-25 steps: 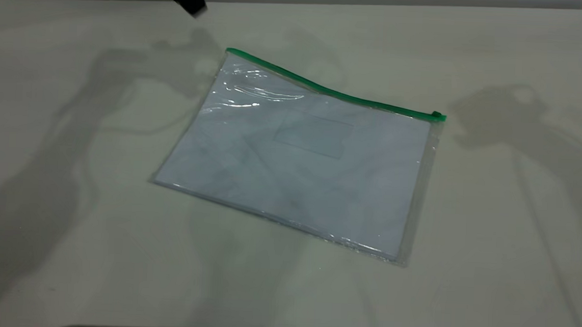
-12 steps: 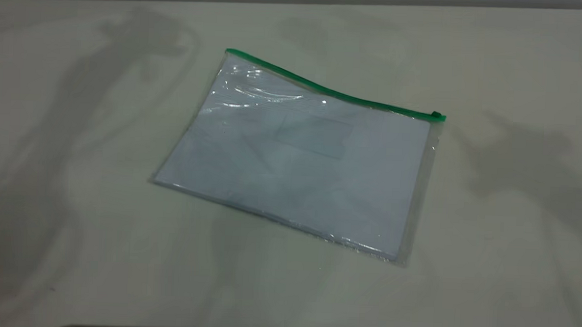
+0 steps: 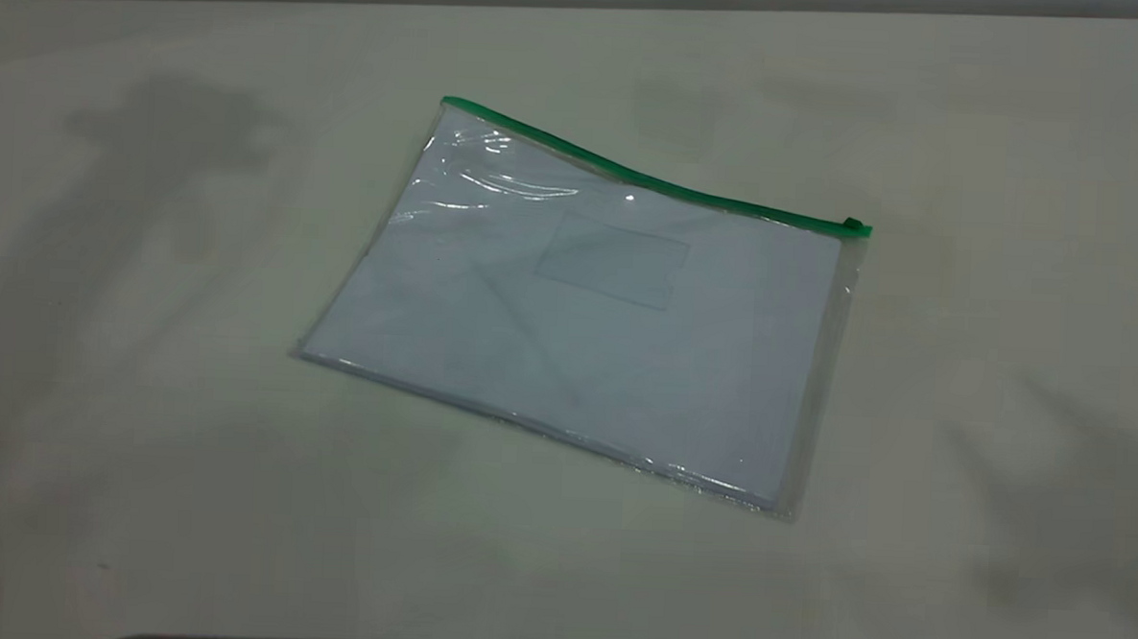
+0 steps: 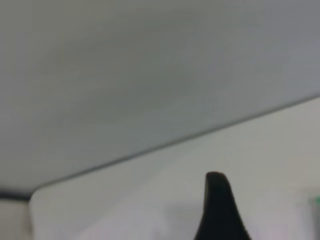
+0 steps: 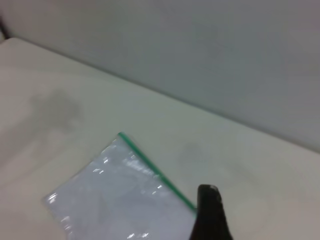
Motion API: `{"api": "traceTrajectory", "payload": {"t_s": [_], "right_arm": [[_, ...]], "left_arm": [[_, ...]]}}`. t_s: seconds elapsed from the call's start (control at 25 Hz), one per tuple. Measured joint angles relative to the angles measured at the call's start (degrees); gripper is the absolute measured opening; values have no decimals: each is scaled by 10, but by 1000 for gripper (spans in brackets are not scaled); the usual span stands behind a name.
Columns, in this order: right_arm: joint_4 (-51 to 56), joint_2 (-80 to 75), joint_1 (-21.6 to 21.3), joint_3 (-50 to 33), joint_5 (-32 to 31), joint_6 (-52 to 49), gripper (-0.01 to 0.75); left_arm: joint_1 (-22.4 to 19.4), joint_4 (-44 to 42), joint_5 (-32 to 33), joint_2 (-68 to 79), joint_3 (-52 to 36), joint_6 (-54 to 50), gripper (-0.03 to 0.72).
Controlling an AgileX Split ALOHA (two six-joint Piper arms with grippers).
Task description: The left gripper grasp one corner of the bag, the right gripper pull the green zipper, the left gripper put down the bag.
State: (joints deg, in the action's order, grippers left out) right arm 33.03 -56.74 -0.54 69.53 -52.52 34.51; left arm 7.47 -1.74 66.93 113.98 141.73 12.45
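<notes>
Clear plastic, the bag (image 3: 579, 310) lies flat near the middle of the table (image 3: 141, 435), white sheets inside, nothing touching it. Its green zipper (image 3: 652, 181) runs along the far edge, slider at the right corner. Each wrist view shows only one dark fingertip, so whether the left end effector (image 4: 220, 210) is wide or narrow I cannot tell, but the right end effector (image 5: 210, 215) is wide open.

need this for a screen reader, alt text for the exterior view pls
A clear plastic bag holding white paper lies flat on a pale table, its green zipper along the far edge with the slider at the right end. No gripper is in view.
</notes>
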Motion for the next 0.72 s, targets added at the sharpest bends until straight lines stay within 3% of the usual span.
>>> {"api": "traceTrajectory", "payload": {"t_s": [0.2,0.72], "right_arm": [[-1,70,0,-29,-59,-17,579],[-2,331,0,-220,-134,-33,541]], "left_arm": [[0,-32,0,-122,-157,-21,563],[0,-31,0,-452,-510,-96,563]]}}
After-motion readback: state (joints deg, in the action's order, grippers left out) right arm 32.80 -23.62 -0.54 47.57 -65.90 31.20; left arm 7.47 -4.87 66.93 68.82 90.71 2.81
